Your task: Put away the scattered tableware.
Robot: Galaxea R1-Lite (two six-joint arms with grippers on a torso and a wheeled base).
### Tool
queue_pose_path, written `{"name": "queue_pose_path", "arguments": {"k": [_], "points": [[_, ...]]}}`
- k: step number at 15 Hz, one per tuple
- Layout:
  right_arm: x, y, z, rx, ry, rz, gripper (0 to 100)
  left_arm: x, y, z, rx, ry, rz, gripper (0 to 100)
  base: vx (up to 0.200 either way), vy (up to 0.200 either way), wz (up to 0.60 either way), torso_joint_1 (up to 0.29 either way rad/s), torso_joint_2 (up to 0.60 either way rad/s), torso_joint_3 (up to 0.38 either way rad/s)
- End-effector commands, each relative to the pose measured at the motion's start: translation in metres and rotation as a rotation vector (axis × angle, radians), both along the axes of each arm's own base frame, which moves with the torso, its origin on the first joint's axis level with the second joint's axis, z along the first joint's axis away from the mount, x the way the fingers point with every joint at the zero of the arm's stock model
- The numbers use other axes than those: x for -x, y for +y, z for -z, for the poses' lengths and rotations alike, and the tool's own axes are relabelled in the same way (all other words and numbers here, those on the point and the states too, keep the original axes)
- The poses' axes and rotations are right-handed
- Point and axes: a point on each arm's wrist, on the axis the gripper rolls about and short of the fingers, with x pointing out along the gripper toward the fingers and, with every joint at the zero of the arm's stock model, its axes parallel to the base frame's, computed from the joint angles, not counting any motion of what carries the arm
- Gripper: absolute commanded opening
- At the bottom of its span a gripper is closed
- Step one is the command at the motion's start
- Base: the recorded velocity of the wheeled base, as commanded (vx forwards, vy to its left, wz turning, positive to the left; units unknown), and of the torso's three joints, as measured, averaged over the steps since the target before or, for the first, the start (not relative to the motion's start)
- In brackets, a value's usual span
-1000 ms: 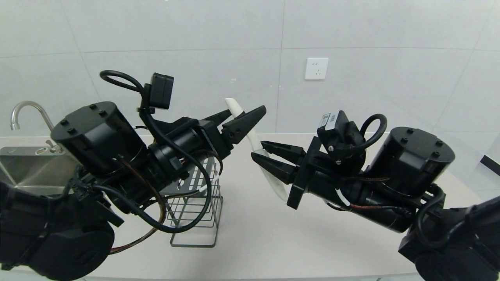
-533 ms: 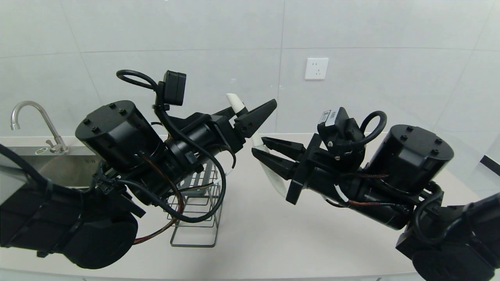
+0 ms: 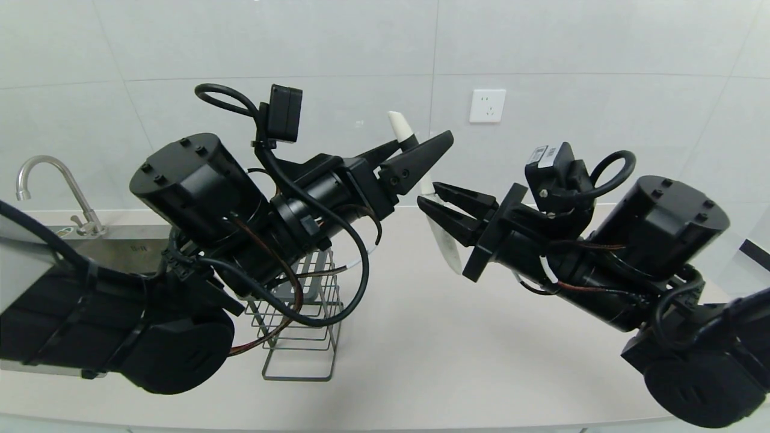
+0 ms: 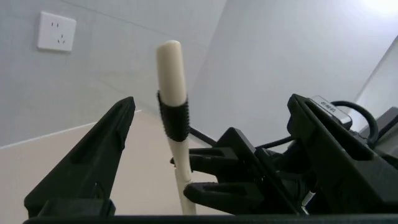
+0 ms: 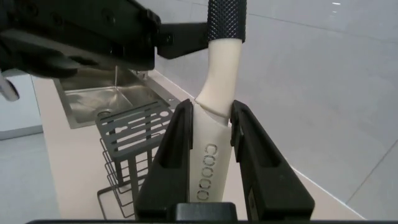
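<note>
Tableware: white utensil (image 3: 446,248) held aloft.
Right pincer (image 3: 428,195): clamped on its perforated end.
Left pincer (image 3: 424,139): spread around handle (image 4: 171,68), not touching.
Risk: likely drop if right releases before left closes.

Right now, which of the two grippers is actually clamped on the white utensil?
The right gripper: its fingers press both sides of the white utensil. The left gripper has its fingers wide apart around the handle end, touching nothing.
</note>
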Motion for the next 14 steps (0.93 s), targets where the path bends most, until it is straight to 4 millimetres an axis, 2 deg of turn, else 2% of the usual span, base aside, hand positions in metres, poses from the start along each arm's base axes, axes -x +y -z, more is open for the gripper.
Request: {"name": "queue_pose_path", "arguments": {"k": [1, 3, 8, 13, 14], "points": [[0.004, -0.007, -0.007, -0.011, -0.018, 0.008, 0, -0.004, -0.004, -0.005, 0.001, -0.005, -0.001, 100, 0.000, 0.000, 0.00, 0.000, 0.00, 0.000], [0.007, -0.009, -0.012, -0.021, -0.032, 0.008, 0, -0.006, -0.006, -0.005, -0.016, 0.010, -0.004, 100, 0.000, 0.000, 0.00, 0.000, 0.00, 0.000], [0.012, -0.005, -0.010, -0.012, -0.038, -0.014, 0, -0.017, -0.013, 0.001, -0.052, -0.009, -0.025, 100, 0.000, 0.000, 0.00, 0.000, 0.00, 0.000], [0.012, -0.004, -0.010, -0.009, -0.041, -0.016, 0, -0.014, -0.017, -0.002, -0.043, -0.022, -0.012, 100, 0.000, 0.000, 0.00, 0.000, 0.00, 0.000], [0.012, -0.004, -0.010, -0.009, -0.041, -0.016, 0, -0.013, -0.018, -0.002, -0.044, -0.021, -0.008, 0, 0.000, 0.000, 0.00, 0.000, 0.00, 0.000]]}}
